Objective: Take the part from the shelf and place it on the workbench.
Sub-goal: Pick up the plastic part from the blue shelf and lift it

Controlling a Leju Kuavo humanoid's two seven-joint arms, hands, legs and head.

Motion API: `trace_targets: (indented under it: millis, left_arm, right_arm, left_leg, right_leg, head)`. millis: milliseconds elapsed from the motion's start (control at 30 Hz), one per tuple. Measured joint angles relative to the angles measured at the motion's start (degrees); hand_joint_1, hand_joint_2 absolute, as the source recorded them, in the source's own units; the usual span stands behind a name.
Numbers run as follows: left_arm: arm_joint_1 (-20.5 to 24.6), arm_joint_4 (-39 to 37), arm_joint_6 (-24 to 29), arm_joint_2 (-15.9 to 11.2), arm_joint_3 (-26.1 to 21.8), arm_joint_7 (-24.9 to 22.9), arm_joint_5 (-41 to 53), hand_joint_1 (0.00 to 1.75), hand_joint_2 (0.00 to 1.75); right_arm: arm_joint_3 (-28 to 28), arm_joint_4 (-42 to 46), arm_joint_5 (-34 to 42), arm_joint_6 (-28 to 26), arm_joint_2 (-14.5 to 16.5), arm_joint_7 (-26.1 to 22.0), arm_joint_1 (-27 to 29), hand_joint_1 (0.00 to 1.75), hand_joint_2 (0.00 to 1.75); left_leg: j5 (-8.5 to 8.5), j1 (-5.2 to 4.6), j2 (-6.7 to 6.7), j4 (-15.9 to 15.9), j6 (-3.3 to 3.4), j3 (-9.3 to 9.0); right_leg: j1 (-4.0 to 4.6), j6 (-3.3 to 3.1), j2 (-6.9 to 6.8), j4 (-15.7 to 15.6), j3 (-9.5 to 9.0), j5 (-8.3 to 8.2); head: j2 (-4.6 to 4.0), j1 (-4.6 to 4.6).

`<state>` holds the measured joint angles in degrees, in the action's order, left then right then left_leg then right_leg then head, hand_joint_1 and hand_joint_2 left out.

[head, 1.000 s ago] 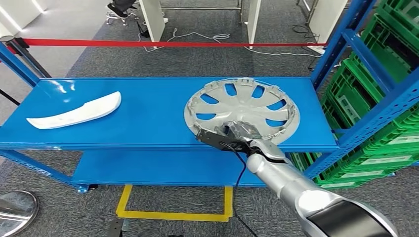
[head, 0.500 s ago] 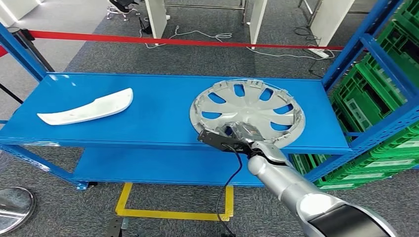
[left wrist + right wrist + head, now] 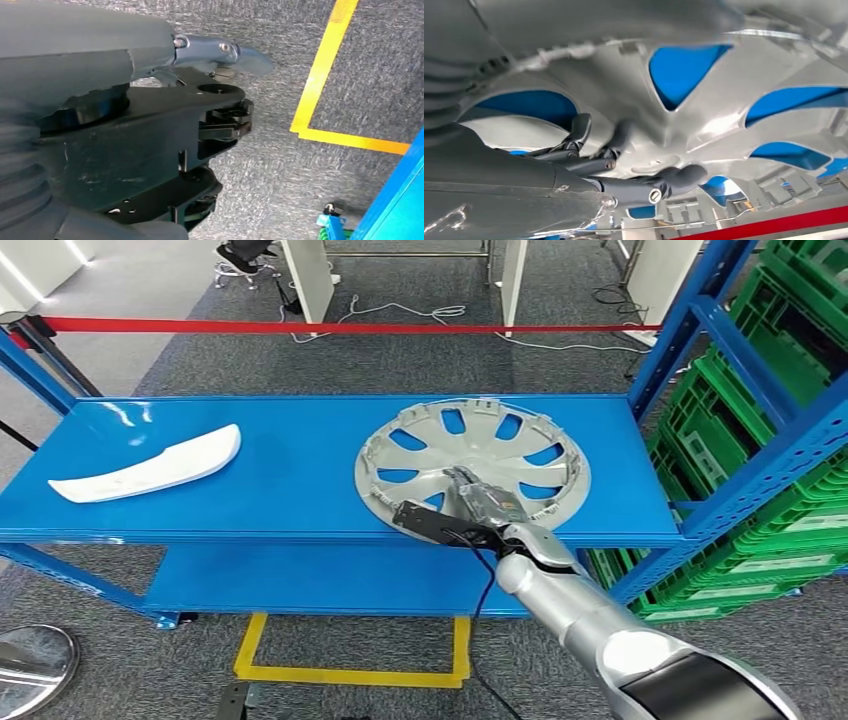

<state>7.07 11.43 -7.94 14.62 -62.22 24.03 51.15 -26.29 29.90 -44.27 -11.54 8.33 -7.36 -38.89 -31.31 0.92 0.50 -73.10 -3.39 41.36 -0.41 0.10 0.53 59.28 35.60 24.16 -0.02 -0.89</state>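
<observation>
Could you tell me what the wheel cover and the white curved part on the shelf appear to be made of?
The wheel cover looks like moulded plastic with a silver painted finish: thin spokes, moulded clips round its rim and a soft sheen, though metal cannot be ruled out. The white curved part looks like smooth glossy plastic, evenly white with soft highlights. The shelf looks like blue painted sheet metal.

Grey carpet floor (image 3: pixel 200 360) spreads beyond the blue steel shelf (image 3: pixel 290 465). A red barrier tape (image 3: pixel 300 328) runs across behind it, green crates (image 3: pixel 770 470) stack alongside, and yellow floor tape (image 3: pixel 350 675) lies below.
</observation>
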Motion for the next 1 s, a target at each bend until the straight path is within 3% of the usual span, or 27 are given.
trace_targets:
  millis: [33,100,167,267,333,433,467,500,533,633,700,767,833,867,933,967,1000]
  left_arm:
    - [0.00,0.00,-0.07,-0.02,-0.01,-0.02,-0.03,0.00,1.75]
    - [0.04,0.00,-0.08,-0.08,-0.01,-0.11,-0.04,0.00,1.75]
    - [0.16,0.00,-0.10,-0.08,-0.01,-0.18,-0.09,0.00,1.75]
    - [0.17,0.00,-0.11,-0.04,-0.02,-0.18,-0.11,0.00,1.75]
    - [0.18,0.00,-0.09,0.01,-0.04,-0.18,-0.04,0.00,1.75]
    - [0.22,0.00,-0.08,0.11,-0.05,-0.18,0.06,0.00,1.75]
    - [0.20,0.00,-0.08,0.13,-0.05,-0.18,0.09,0.00,1.75]
    - [0.18,0.00,-0.08,0.13,-0.05,-0.19,0.12,0.00,1.75]
    - [0.18,0.00,-0.07,0.14,-0.05,-0.19,0.17,0.00,1.75]
    - [0.21,0.00,0.07,0.14,-0.05,-0.19,0.28,0.00,1.75]
    - [0.20,0.00,0.20,0.10,-0.05,-0.18,0.31,0.00,1.75]
    - [0.15,0.00,0.29,0.08,-0.05,-0.17,0.30,0.00,1.75]
    - [0.14,0.00,0.36,0.07,-0.05,-0.09,0.29,0.00,1.75]
    - [0.15,0.00,0.39,0.05,-0.05,-0.03,0.27,0.00,1.75]
    - [0.05,0.00,0.45,0.00,-0.05,0.12,0.15,0.00,1.75]
    - [-0.04,0.00,0.46,-0.04,-0.05,0.17,0.07,0.00,1.75]
    - [-0.14,0.00,0.47,-0.09,-0.05,0.24,-0.03,0.00,1.75]
  right_arm:
    - [0.00,0.01,-0.01,0.01,0.00,-0.03,0.04,0.00,1.75]
    - [0.00,0.11,-0.07,0.04,0.00,-0.04,0.03,0.00,1.75]
    - [0.00,0.25,-0.13,0.09,0.00,-0.02,-0.01,0.00,1.75]
    - [-0.02,0.28,-0.16,0.58,-0.01,0.04,0.09,0.00,1.75]
    - [-0.02,0.28,-0.17,1.42,-0.02,0.07,0.04,0.00,1.75]
    - [-0.02,0.22,-0.24,2.76,-0.02,0.08,-0.01,0.00,1.75]
    - [-0.03,0.18,-0.27,3.15,-0.02,0.08,0.00,0.00,1.75]
    - [-0.04,0.14,-0.33,3.62,-0.02,0.09,-0.05,0.00,1.75]
    - [-0.10,0.10,-0.43,4.28,-0.02,0.13,-0.20,0.00,1.75]
    - [-0.72,-0.21,-1.04,6.85,-0.05,0.81,-1.18,0.00,1.75]
    - [-1.49,-0.64,-1.73,8.35,-0.14,1.68,-1.86,0.00,1.75]
    - [-2.31,-1.11,-2.70,9.33,-0.31,2.68,-2.55,0.00,1.75]
    - [-3.35,-1.63,-4.51,10.15,-0.50,4.40,-3.51,0.00,1.75]
    - [-4.04,-1.96,-5.63,10.62,-0.59,5.54,-4.05,0.00,1.75]
    - [-5.60,-2.76,-7.74,11.59,-0.92,7.71,-5.05,0.00,1.75]
    - [-6.40,-3.17,-8.75,12.09,-1.10,8.85,-5.50,0.00,1.75]
    - [-7.17,-3.55,-9.70,12.57,-1.28,10.00,-5.96,0.00,1.75]
  left_leg:
    - [1.49,0.00,0.00,1.47,0.11,-0.63]
    - [5.39,-0.02,-0.04,8.55,0.37,-4.07]
    - [7.03,-0.06,-0.04,14.25,0.76,-6.69]
    - [7.03,-0.15,0.06,15.53,1.71,-6.94]
    - [7.18,0.02,0.04,15.65,2.37,-6.97]
    - [7.19,0.08,-0.03,15.69,2.85,-6.99]
    - [7.17,0.06,-0.05,15.69,2.90,-7.01]
    - [7.15,0.06,-0.06,15.68,2.92,-7.06]
    - [7.11,0.09,-0.05,15.68,2.89,-7.15]
    - [6.88,0.05,0.02,15.61,2.35,-7.47]
    - [6.95,-0.13,0.12,15.68,1.65,-7.42]
    - [7.19,-0.09,0.16,16.01,0.94,-7.36]
    - [6.20,-0.01,0.08,14.89,0.39,-6.78]
    - [4.83,-0.01,0.04,12.72,0.20,-5.74]
    - [1.25,-0.02,0.01,5.32,-0.02,-2.14]
    - [0.10,-0.02,0.01,1.92,-0.07,-0.42]
    - [-0.03,-0.02,0.00,0.07,-0.07,0.57]
  right_leg:
    - [0.00,0.01,0.03,0.00,-0.05,0.00]
    - [0.06,0.24,0.12,0.07,-0.12,0.03]
    - [0.30,0.79,0.24,0.25,0.16,0.00]
    - [0.32,1.74,0.20,0.04,0.48,-0.18]
    - [0.24,2.32,0.07,1.78,1.33,1.12]
    - [0.19,2.92,-0.03,11.75,5.86,6.00]
    - [0.18,3.01,-0.03,14.55,7.18,6.83]
    - [0.16,3.05,-0.04,15.45,7.62,6.62]
    - [0.12,3.06,-0.04,14.17,7.00,5.41]
    - [-0.10,2.86,-0.02,3.66,1.64,0.83]
    - [-0.04,2.24,0.13,0.45,0.02,0.37]
    - [0.10,1.34,0.22,0.23,0.02,0.21]
    - [-0.02,0.65,0.20,-0.02,-0.02,-0.06]
    - [-0.14,0.40,0.16,-0.15,-0.05,-0.16]
    - [-0.13,0.12,0.07,-0.16,0.06,-0.19]
    - [-0.11,0.08,0.03,-0.15,0.11,-0.20]
    - [-0.10,0.06,0.02,-0.14,0.14,-0.21]
  head:
    - [0.00,0.00]
    - [0.00,0.02]
    - [0.00,0.05]
    - [0.01,0.04]
    - [0.01,-0.24]
    - [0.01,-0.67]
    - [0.00,-0.68]
    - [0.01,-0.72]
    - [0.01,-0.71]
    - [-0.01,-0.73]
    - [0.00,-0.56]
    - [0.00,-0.38]
    - [0.00,-0.21]
    - [0.00,-0.06]
    - [-0.01,0.20]
    - [0.00,0.23]
    - [-0.01,0.24]
